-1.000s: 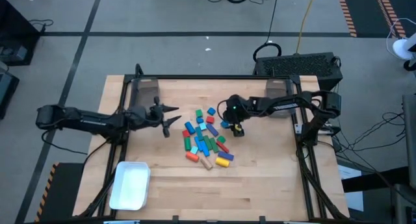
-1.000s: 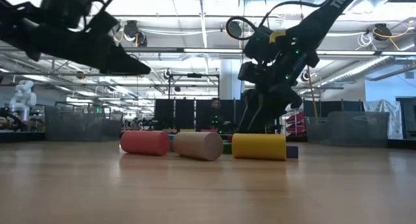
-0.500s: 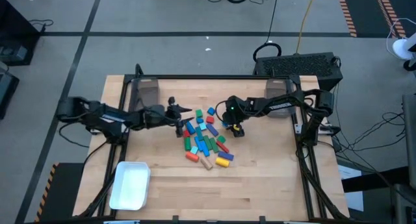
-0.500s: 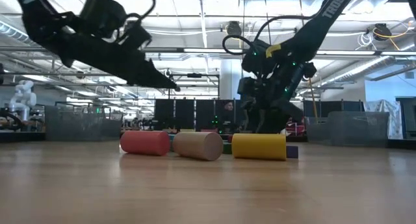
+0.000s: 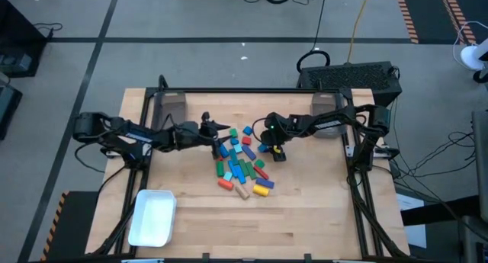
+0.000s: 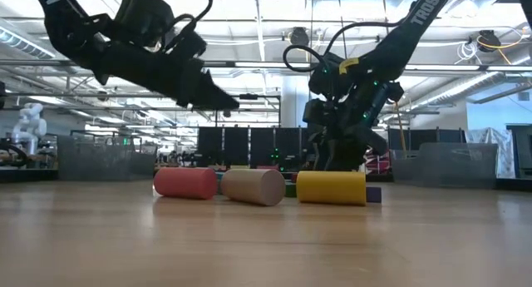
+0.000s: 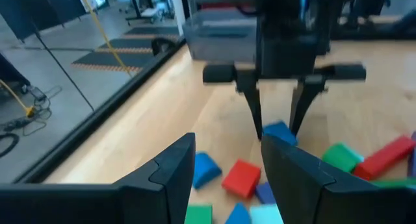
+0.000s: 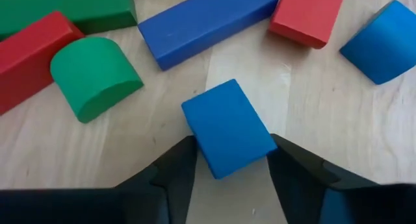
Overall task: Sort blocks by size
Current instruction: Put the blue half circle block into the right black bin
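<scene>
**Asker:** Reaching toward what, exactly, are the two arms?

**Describer:** Both are reaching over a wooden table (image 5: 305,217) toward the blocks (image 5: 242,162), a loose pile of red, blue, green, yellow and tan pieces lying at the table's middle. The right gripper (image 8: 229,164) is pointing straight down at the pile's right edge, its two dark fingers (image 8: 175,169) standing on either side of a small blue block (image 8: 227,128) and closing in on its sides. That block is still resting on the wood.

**Asker:** And the left one?

**Describer:** The left gripper (image 5: 221,131) is hovering above the pile's far left edge, stretched out level over the table. Its fingers (image 7: 170,164) are standing apart with nothing between them.

**Asker:** What is lying close to the small blue block?

**Describer:** A green half-round piece (image 8: 94,74), a long blue bar (image 8: 208,23), a red bar (image 8: 32,52) and a red block (image 8: 309,13) are lying just beside it, none touching it. Nearer the table's front edge, a red cylinder (image 6: 184,182), a tan cylinder (image 6: 253,186) and a yellow cylinder (image 6: 331,188) are lying on their sides in a row. A white tray (image 5: 152,216) is sitting at the near left corner, well apart from the pile.
</scene>
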